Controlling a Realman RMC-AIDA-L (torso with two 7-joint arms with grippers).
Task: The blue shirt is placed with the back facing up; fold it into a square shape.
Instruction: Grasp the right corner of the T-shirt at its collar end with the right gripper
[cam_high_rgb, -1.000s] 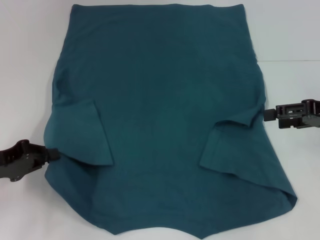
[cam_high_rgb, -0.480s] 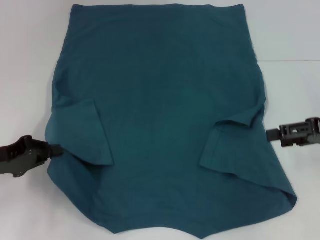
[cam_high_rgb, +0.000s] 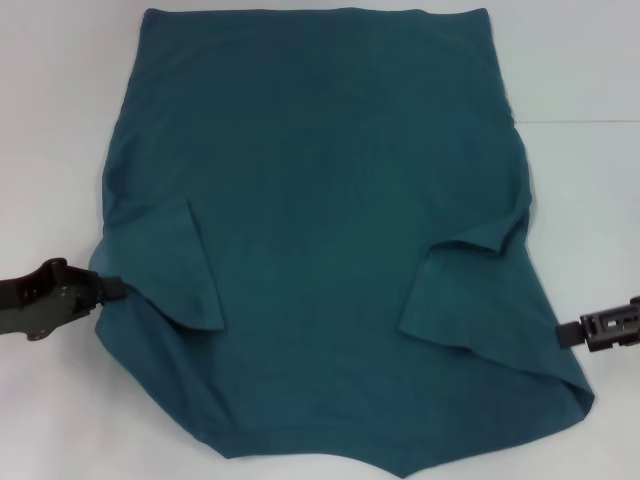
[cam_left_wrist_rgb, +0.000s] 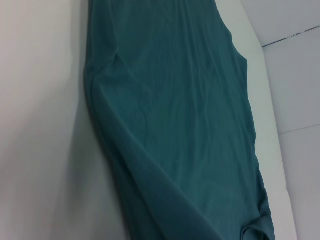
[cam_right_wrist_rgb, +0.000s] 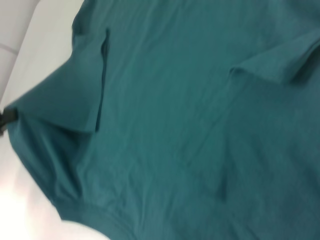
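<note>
A: We begin at the left gripper (cam_high_rgb: 108, 287); it sits at the left edge of the blue shirt (cam_high_rgb: 320, 230), tips touching the cloth just beside the folded-in left sleeve (cam_high_rgb: 175, 265); the fingers are clenched on the fabric.

B: Confirmed; the left wrist view shows only the shirt's long side edge and no fingers; we record the state as closed on the cloth.

A: The right gripper (cam_high_rgb: 566, 333) lies low at the right edge of the shirt, near the front right corner of the garment; its tip is at the cloth margin, contact uncertain; its finger state is likewise not readable.

B: Outward from the grippers: the shirt lies flat, plain side up, across the middle of the white desk (cam_high_rgb: 50, 130); its far edge reaches the rear of the desk; both sleeves, including the right sleeve (cam_high_rgb: 455, 290), are turned inward onto the body.

A: We judge that placement deliberate; sleeves inward give straight sides; grippers at opposite edges suit a symmetric lift for the next fold.
</note>
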